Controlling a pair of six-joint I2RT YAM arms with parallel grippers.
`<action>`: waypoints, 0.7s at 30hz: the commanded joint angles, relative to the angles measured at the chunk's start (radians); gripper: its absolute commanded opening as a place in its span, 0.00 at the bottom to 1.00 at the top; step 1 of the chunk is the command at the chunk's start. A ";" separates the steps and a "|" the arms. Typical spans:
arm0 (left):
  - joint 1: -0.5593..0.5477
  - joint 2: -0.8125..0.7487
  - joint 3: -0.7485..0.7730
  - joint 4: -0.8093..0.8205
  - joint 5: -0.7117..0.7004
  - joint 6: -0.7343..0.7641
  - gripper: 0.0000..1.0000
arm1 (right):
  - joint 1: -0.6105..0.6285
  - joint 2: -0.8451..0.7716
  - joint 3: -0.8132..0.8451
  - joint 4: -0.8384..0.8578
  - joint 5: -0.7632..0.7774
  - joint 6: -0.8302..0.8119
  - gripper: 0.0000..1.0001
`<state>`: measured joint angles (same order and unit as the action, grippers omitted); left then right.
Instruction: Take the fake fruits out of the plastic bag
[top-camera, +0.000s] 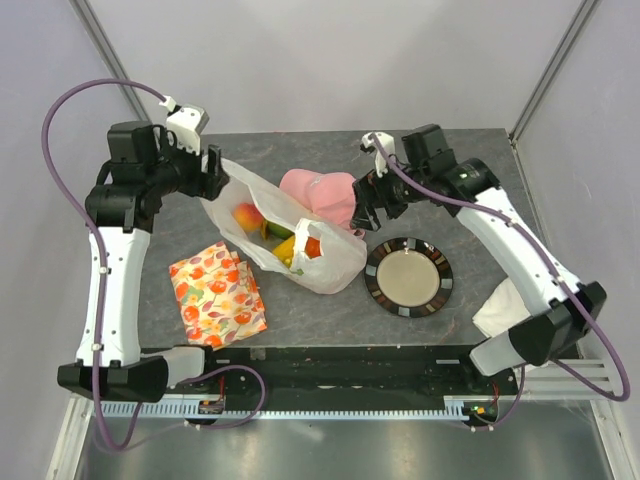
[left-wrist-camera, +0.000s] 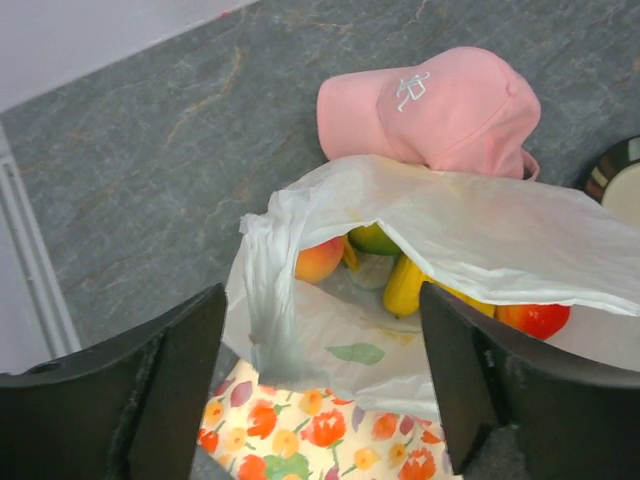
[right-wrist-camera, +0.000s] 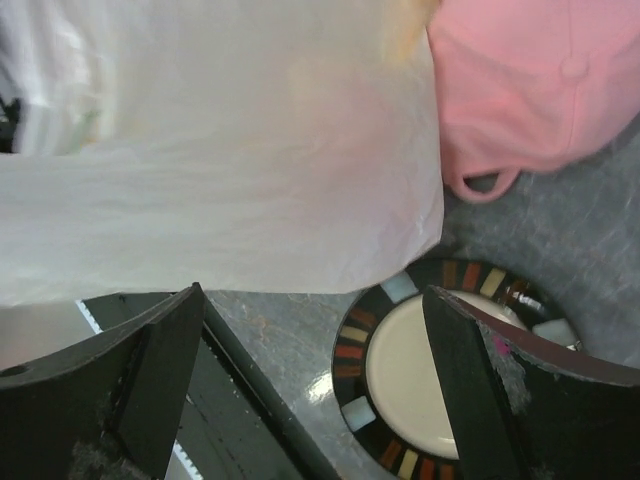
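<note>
The white plastic bag (top-camera: 318, 262) lies in the middle of the table, its mouth open toward the far left. Inside it the left wrist view shows fake fruits: a peach (left-wrist-camera: 320, 260), a green lime (left-wrist-camera: 372, 238), a yellow banana (left-wrist-camera: 405, 286) and a red fruit (left-wrist-camera: 535, 318). My left gripper (top-camera: 215, 177) hovers at the bag's mouth, open; a fold of the bag's rim (left-wrist-camera: 262, 300) hangs between its fingers, touching neither. My right gripper (top-camera: 362, 214) is open at the bag's right side (right-wrist-camera: 220, 150), with only table and plate between its fingers.
A pink cap (top-camera: 322, 193) lies just behind the bag, clear of my right gripper. A dark-rimmed plate (top-camera: 408, 277) sits right of the bag. An orange-flowered cloth (top-camera: 216, 293) lies at the near left, and a white cloth (top-camera: 500, 305) under the right arm.
</note>
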<state>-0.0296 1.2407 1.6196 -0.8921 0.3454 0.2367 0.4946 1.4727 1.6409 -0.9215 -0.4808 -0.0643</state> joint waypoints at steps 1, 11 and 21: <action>0.000 -0.046 -0.007 -0.051 -0.046 0.079 0.56 | 0.001 0.110 -0.090 -0.007 0.137 0.104 0.98; 0.000 -0.104 -0.111 -0.082 -0.028 0.049 0.02 | 0.004 0.440 -0.038 0.026 0.093 0.290 0.95; 0.022 -0.167 -0.222 -0.131 0.078 -0.008 0.02 | 0.004 0.872 0.392 0.110 -0.033 0.337 0.90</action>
<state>-0.0216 1.1046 1.4265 -0.9863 0.3454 0.2653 0.4946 2.2070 1.7813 -0.8753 -0.4541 0.2440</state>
